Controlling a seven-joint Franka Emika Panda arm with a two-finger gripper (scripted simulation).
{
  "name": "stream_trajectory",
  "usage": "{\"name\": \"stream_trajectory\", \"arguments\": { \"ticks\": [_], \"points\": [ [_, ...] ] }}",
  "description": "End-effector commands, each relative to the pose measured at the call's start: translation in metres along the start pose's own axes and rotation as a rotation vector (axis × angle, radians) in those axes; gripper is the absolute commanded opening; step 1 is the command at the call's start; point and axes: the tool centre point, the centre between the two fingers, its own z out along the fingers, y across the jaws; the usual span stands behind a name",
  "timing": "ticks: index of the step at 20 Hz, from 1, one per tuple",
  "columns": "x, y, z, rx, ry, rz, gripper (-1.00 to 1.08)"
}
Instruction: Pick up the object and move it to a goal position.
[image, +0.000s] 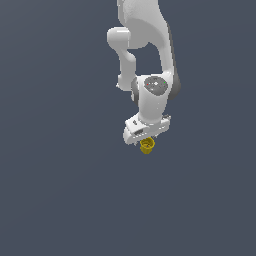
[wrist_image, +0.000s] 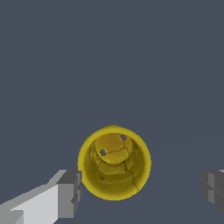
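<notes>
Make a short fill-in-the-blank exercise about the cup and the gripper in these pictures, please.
1. The colour of the small cup is ____.
2. In the wrist view, the cup sits ____ the two grey fingers of the gripper.
3. The gripper is ____, with one finger well apart from the cup.
4. The arm is coloured ____.

Missing words: yellow; between; open; white

the exterior view looks from high up and some way off, down onto the white arm (image: 150, 60) against a plain dark floor (image: 60, 200), with the arm's lower end near the picture's middle. the wrist view sits close above the work, looking straight down between the grey fingertips (wrist_image: 70, 192) into the hollow of the yellow cup (wrist_image: 114, 162), which fills only a small part of its picture. both views share that cup (image: 146, 145) and the floor around it.
</notes>
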Motion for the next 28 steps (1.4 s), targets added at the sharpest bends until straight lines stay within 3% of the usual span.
{"name": "stream_trajectory", "arguments": {
  "ticks": [1, 10, 25, 26, 28],
  "points": [
    [-0.001, -0.010, 0.007, 0.001, -0.001, -0.046, 1.00],
    [-0.002, -0.017, 0.014, 0.002, -0.003, -0.072, 1.00],
    [-0.003, -0.018, 0.062, 0.002, -0.002, -0.079, 1.00],
    [-0.003, -0.018, 0.062, 0.002, -0.002, -0.079, -1.00],
    [-0.003, -0.018, 0.062, 0.002, -0.002, -0.079, -1.00]
  ]
}}
